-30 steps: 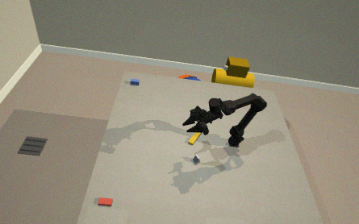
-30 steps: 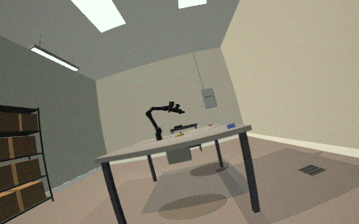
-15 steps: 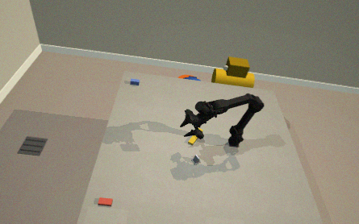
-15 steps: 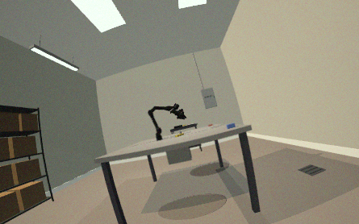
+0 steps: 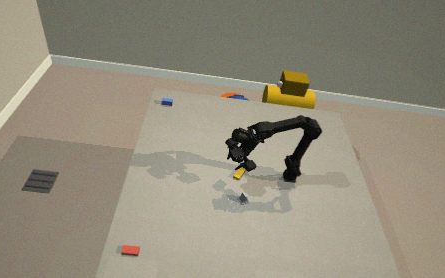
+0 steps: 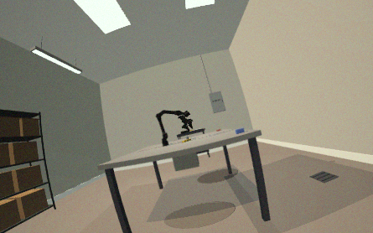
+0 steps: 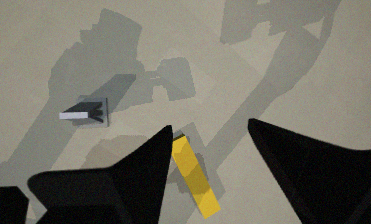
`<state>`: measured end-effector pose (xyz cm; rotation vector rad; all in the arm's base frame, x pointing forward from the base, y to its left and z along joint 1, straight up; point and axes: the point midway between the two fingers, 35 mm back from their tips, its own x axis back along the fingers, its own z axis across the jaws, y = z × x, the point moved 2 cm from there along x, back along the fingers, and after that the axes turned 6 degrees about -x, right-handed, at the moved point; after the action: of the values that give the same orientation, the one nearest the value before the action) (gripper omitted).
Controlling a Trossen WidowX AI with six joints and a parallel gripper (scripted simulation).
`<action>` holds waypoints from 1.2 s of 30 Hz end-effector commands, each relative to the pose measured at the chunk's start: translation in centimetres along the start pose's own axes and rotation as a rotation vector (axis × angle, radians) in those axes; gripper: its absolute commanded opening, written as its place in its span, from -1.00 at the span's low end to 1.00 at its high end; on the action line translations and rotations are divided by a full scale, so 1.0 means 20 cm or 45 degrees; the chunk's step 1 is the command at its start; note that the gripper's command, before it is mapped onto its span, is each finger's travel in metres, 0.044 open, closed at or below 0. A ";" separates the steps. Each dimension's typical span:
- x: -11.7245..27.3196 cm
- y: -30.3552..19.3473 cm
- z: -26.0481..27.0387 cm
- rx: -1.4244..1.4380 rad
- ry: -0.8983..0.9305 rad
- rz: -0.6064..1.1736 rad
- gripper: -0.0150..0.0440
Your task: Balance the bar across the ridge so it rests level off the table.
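In the wrist view, our black two-fingered claw (image 5: 242, 162) (image 7: 209, 126) stands wide with nothing between its fingers, above the pale grey table (image 5: 190, 235) (image 6: 147, 158). The long yellow rectangular bar (image 5: 239, 173) (image 6: 186, 141) (image 7: 196, 177) lies below the claw, nearer the fingertip at the left of that view than the one at the right. Its long axis runs aslant, from near that left fingertip down toward the bottom edge of the view, so it is not quite square to the line between our fingertips. We judge that the coming move turns on this: shift the claw toward the bar's middle and turn it slightly, so both fingers come down astride its narrow width. Otherwise the left-hand finger could land on the bar. The small grey ridge (image 5: 243, 198) (image 7: 81, 114) stands beyond that fingertip, apart from the bar.
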<state>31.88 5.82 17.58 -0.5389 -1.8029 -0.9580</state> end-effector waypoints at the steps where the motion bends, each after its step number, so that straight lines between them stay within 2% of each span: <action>1: -0.04 -0.09 -0.01 0.104 0.061 0.120 0.58; 13: -0.07 -0.36 -0.03 0.391 0.315 0.413 0.58; 20: -0.09 -0.36 -0.03 0.395 0.320 0.416 0.58; 28: -0.28 -0.44 0.01 0.395 0.320 0.416 0.58; 36: -0.29 -0.44 0.01 0.395 0.320 0.416 0.58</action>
<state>27.85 1.11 9.47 -0.4810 -1.5469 -0.4908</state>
